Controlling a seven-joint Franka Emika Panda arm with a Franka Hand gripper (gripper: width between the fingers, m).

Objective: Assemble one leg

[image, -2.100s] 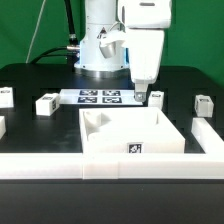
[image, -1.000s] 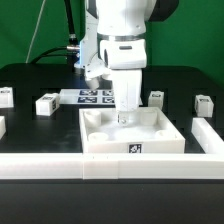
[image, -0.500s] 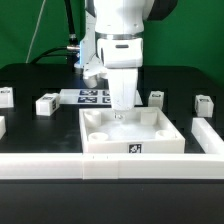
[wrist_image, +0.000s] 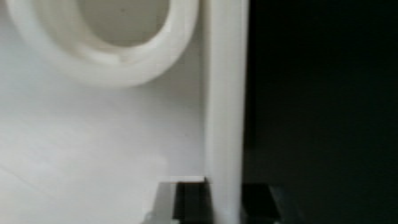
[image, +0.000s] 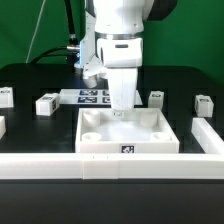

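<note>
On the left a leg point(image: 6, 96) and another leg point(image: 45, 103) lie untouched. At centre the gripper point(image: 120, 111) pinches the panel's point(image: 100, 146) far wall, fingers point(wrist_image: 185, 205) closed onto it. Two more legs point(image: 155, 98) point(image: 203, 103) lie right.

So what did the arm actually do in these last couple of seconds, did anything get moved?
The gripper swung from beside the leg on the exterior view's right over to the white panel, came down on its far wall and closed on it. The panel then slid slightly toward the exterior view's left. That leg, the other legs and the marker board stayed put.
</note>
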